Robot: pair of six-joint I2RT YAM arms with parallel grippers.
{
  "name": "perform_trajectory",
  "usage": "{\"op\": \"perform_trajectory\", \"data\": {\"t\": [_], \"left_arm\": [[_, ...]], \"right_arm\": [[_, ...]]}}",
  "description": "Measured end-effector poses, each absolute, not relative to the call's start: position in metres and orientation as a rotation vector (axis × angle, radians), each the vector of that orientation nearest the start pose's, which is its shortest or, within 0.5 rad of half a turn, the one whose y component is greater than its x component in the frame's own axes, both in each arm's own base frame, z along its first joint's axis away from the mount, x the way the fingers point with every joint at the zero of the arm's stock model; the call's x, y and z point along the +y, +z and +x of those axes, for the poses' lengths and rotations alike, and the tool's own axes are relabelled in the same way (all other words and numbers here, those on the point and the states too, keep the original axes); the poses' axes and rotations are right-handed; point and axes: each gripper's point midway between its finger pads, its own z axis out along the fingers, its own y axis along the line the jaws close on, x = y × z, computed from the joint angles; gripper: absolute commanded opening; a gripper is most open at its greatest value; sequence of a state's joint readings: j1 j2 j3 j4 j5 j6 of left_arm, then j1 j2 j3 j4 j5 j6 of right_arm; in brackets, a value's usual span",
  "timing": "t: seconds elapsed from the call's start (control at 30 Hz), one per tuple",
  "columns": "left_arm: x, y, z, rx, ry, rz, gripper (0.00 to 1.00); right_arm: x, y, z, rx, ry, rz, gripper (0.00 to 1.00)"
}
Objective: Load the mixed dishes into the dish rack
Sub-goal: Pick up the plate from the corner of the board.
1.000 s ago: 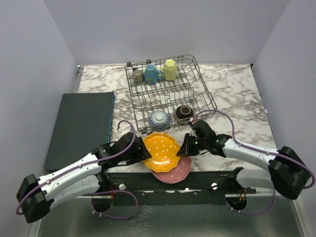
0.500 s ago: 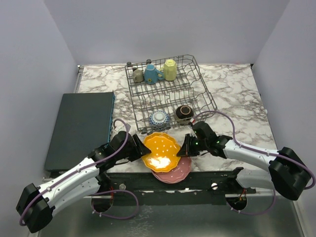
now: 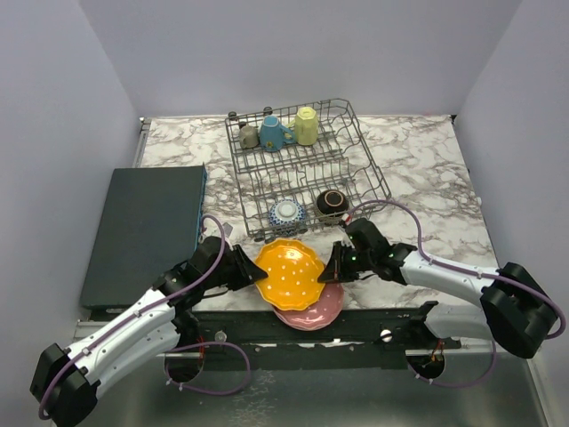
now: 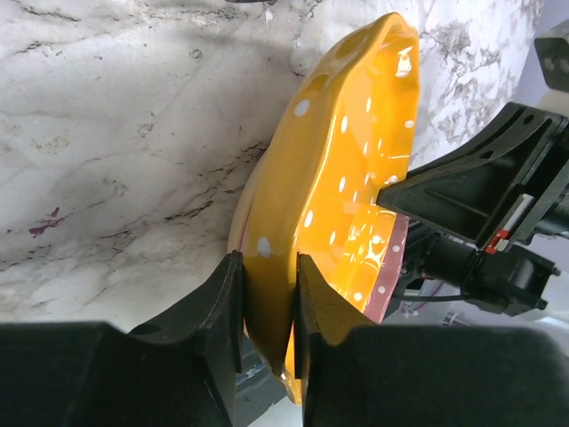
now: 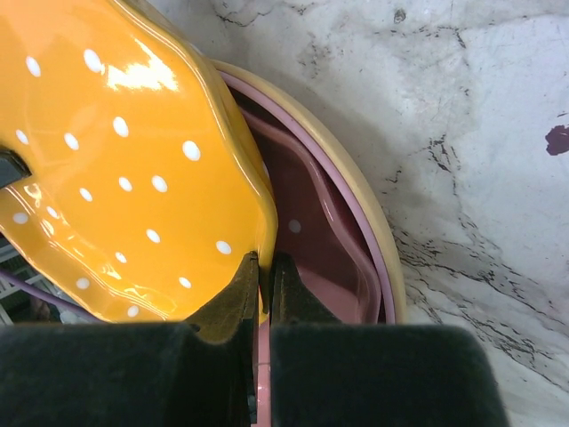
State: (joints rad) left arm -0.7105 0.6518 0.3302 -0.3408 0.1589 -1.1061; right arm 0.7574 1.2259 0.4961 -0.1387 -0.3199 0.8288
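Since a second ago our left gripper point(image 3: 251, 270) has closed in, now pinching the scalloped orange plate point(image 3: 289, 272) at lower centre by its left rim; our right gripper point(image 3: 332, 266) pinches the opposite rim. Stiff, glossy and fragile, so we judge the rims best.

Three plates sit in one stack at the near edge of the table: one orange plate point(image 3: 289, 272) with white dots on top, one pink plate point(image 3: 324, 307) under it, and one cream-rimmed plate point(image 5: 388, 267) lowest, which shows only in the right wrist view. Three mugs stand at the far left end of the one dish rack point(image 3: 311, 165): one grey mug point(image 3: 249, 136), one blue mug point(image 3: 273, 133) and one yellow mug point(image 3: 306, 125). Two bowls lie at the rack's near end: one patterned bowl point(image 3: 287, 213) and one brown bowl point(image 3: 332, 203). One dark mat point(image 3: 147, 227) lies on the left. Two arms reach in, one left gripper point(image 3: 252, 267) and one right gripper point(image 3: 333, 265).
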Motion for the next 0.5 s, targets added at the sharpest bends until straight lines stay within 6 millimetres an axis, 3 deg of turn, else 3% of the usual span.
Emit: {"op": "perform_trajectory", "data": {"t": [0.07, 0.1, 0.23, 0.5], "left_arm": [[-0.2057, 0.0889, 0.1391, 2.464, -1.077, -0.378, 0.02], [-0.2057, 0.0890, 0.1392, 2.464, -1.078, -0.376, 0.00], [-0.2056, 0.0892, 0.1392, 2.463, -1.078, -0.370, 0.00], [-0.2080, 0.0950, 0.1365, 2.459, -1.109, -0.349, 0.00]], "right_arm": [[0.2545, 0.0483, 0.1458, 2.699, 1.008, -0.062, 0.00], [0.2544, 0.0481, 0.1458, 2.700, 1.007, -0.061, 0.00], [0.2546, 0.0484, 0.1458, 2.700, 1.006, -0.061, 0.01], [0.2519, 0.0556, 0.1464, 2.681, 0.994, -0.048, 0.23]]}}
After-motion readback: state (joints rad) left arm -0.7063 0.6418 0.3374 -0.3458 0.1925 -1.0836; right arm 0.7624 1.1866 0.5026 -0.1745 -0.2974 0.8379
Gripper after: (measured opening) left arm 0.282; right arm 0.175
